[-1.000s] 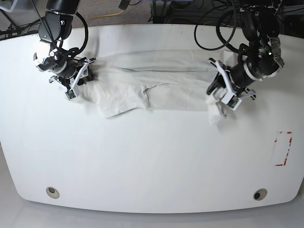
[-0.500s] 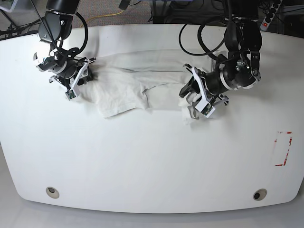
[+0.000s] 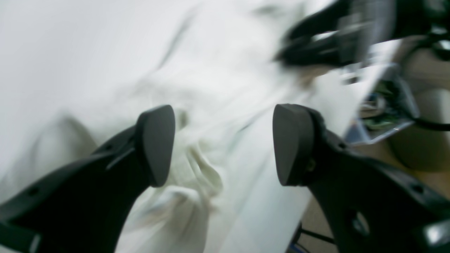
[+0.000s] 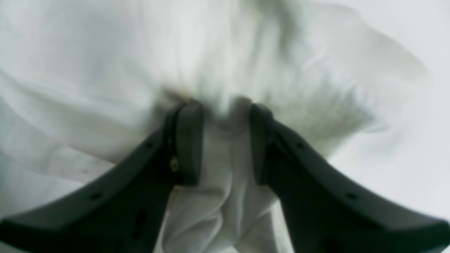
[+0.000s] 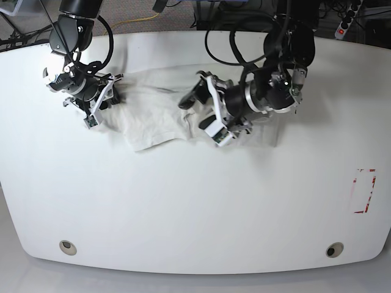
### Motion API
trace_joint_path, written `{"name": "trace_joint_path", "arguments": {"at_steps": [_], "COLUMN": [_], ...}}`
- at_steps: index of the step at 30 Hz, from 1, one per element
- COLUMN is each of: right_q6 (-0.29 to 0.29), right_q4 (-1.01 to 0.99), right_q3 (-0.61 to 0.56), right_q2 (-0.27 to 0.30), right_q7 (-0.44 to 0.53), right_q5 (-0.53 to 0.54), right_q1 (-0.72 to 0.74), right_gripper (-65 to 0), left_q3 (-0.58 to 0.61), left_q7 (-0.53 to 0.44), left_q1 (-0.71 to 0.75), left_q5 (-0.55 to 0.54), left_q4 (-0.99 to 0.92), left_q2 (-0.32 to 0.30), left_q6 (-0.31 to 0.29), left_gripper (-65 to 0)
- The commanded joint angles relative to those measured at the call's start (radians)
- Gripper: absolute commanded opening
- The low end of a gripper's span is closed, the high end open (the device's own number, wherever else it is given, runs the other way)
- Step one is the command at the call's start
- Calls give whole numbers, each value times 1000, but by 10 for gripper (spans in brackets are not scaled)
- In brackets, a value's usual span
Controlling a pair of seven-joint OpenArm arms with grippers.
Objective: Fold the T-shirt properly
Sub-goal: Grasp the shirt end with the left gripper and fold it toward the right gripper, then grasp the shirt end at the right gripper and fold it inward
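The off-white T-shirt (image 5: 153, 119) lies bunched across the far half of the table, its right part folded over toward the middle. My left gripper (image 5: 201, 116) hovers over that folded part with its jaws open. In the left wrist view the left gripper (image 3: 225, 144) shows rumpled T-shirt cloth (image 3: 197, 165) below the gap, with neither pad touching it. My right gripper (image 5: 101, 104) is at the shirt's left end. In the right wrist view the right gripper (image 4: 225, 140) is shut on a pinched fold of the T-shirt (image 4: 225, 168). No graphic or lettering shows.
The white table (image 5: 195, 207) has two round holes near its front edge, one on the left (image 5: 68, 247) and one on the right (image 5: 333, 249). A red-marked rectangle (image 5: 365, 190) sits at the right. Cables (image 5: 238, 43) loop behind the left arm at the back edge.
The left arm swept from the table's right toward the middle, dragging the shirt's right end over the rest, then opened its jaws and let the cloth go. The right arm stayed still.
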Motion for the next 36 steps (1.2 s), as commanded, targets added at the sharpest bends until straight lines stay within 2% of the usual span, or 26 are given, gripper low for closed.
{"name": "trace_joint_path", "arguments": {"at_steps": [1, 5, 11, 18, 22, 25, 26, 27, 31, 36], "right_q6": [1, 1, 1, 1, 1, 1, 1, 1, 1, 1], "right_q4": [14, 14, 14, 31, 82, 99, 94, 94, 79, -42], "right_q3": [0, 3, 3, 3, 40, 132, 162, 211, 365, 501], "right_q2": [12, 13, 13, 12, 12, 13, 13, 15, 21, 67], "right_q7": [11, 11, 11, 9, -51, -132, -158, -195, -285, -374], "right_q5": [11, 11, 11, 14, 104, 250, 290, 333, 434, 480], "right_q1": [20, 23, 34, 38, 38, 60, 71, 80, 120, 170], "right_gripper": [-447, -447, -447, -445, -434, -322, -273, -197, -3, 0], "left_q3": [-11, -38, -210, -321, -340, -339, -339, -342, -342, -342], "left_q7": [-17, -17, -17, -23, -23, -25, -25, -25, -52, -114], "left_q1": [-14, -17, -11, 60, 95, 107, 109, 110, 113, 153], "left_q5": [4, 2, -1, 4, 5, 5, 5, 5, 4, 2], "left_q4": [62, 80, 77, 40, 31, 19, 5, -16, -92, -118], "left_q2": [-11, -22, -125, -209, -221, -217, -217, -215, -215, -215], "left_q6": [2, 1, 1, 1, 1, 1, 1, 1, 1, 1], "left_gripper": [-243, -246, -247, -247, -247, -247, -247, -249, -258, -344]}}
